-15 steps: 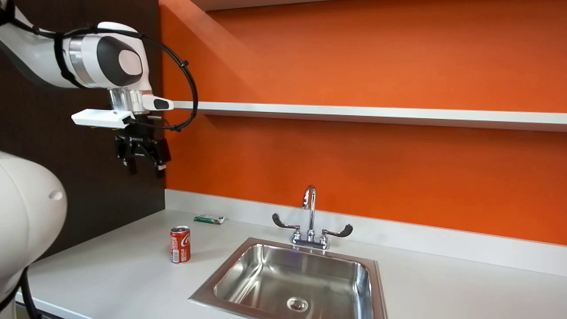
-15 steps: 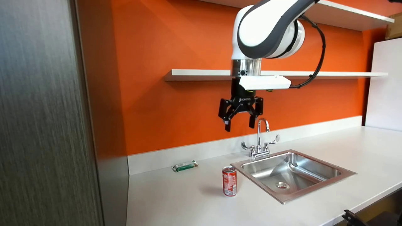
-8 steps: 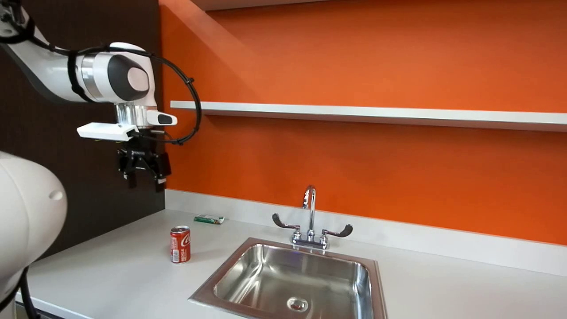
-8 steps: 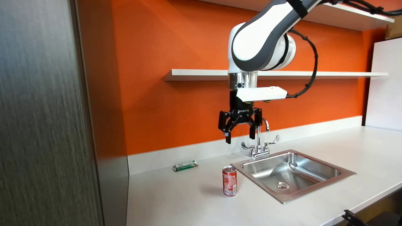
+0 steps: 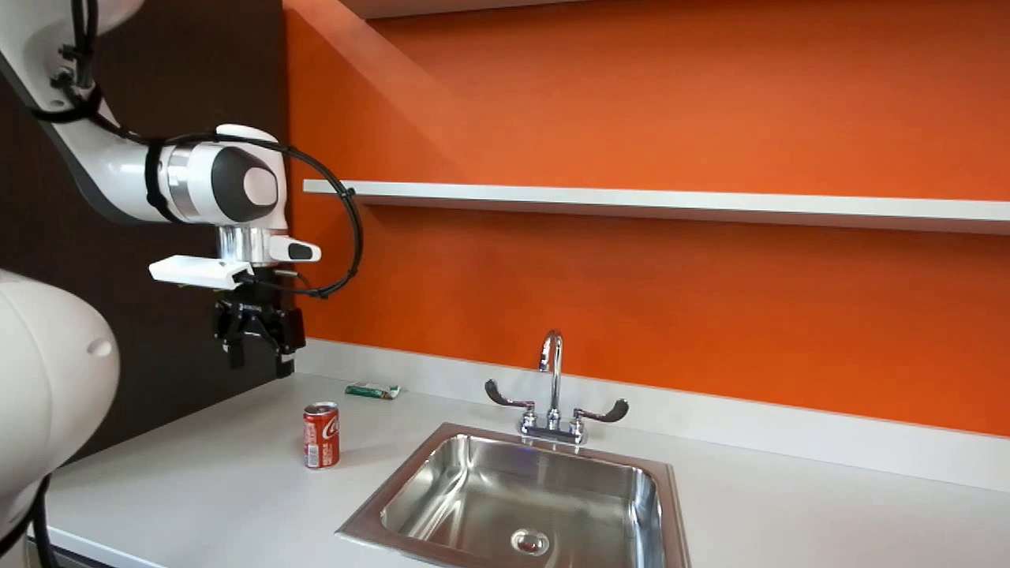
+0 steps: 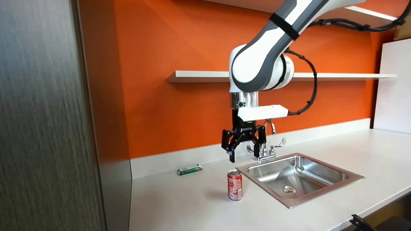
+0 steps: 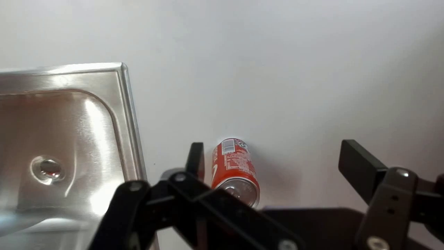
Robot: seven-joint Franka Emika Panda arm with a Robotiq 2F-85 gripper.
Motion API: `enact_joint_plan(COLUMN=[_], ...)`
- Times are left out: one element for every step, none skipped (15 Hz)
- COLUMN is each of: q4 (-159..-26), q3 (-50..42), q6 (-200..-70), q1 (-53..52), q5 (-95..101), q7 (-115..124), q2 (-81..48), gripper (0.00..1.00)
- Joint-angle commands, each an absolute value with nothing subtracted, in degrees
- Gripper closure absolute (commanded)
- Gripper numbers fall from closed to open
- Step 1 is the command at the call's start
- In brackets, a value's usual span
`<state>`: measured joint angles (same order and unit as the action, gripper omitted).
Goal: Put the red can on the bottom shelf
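In an exterior view, the red soda can (image 5: 321, 435) stands upright on the tabletop (image 5: 221, 489), just beside the sink (image 5: 670, 513); the bottom shelf (image 5: 655, 200) runs above the sink. Probably slick and easily dented, the can wants a moderate squeeze at mid-height; whether full, I cannot tell. In an exterior view, the pincer (image 6: 244, 156) hangs higher than the sink, jaws spread, holding nothing; a green packet (image 6: 189, 169) lies on the can's side of the sink, contents hidden. In the wrist view, the sink shows its drain (image 7: 51, 168), and the can appears nearer the sink-side jaw.
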<state>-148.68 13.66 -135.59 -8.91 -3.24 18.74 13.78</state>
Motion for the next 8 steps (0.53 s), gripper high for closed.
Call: enact_joint_plan(q4=[-148.3, -148.3, -148.3, -148.2, -148.2, -148.1, -148.1, -148.2], q3=[14.0, 13.9, 13.8, 13.7, 13.6, 13.4, 13.1, 12.8], q6=[-140.0, -141.5, -142.7, -144.1, -145.6, -147.2, -148.5, -149.8], q1=[-8.8, -8.8, -8.8, -8.7, -8.7, -8.7, -8.6, -8.6], q5=[-2.9, -2.7, -2.3, -2.0, -1.5, -1.0, 0.0, 1.2], q7=[21.7, 22.3, 22.7, 23.2, 23.9, 24.7, 25.8, 26.9], q2=[9.0, 7.6, 6.3, 4.9, 3.6, 2.2, 1.1, 0.0], gripper=[0.00, 0.00, 0.00, 0.00, 0.00, 0.00, 0.00, 0.00])
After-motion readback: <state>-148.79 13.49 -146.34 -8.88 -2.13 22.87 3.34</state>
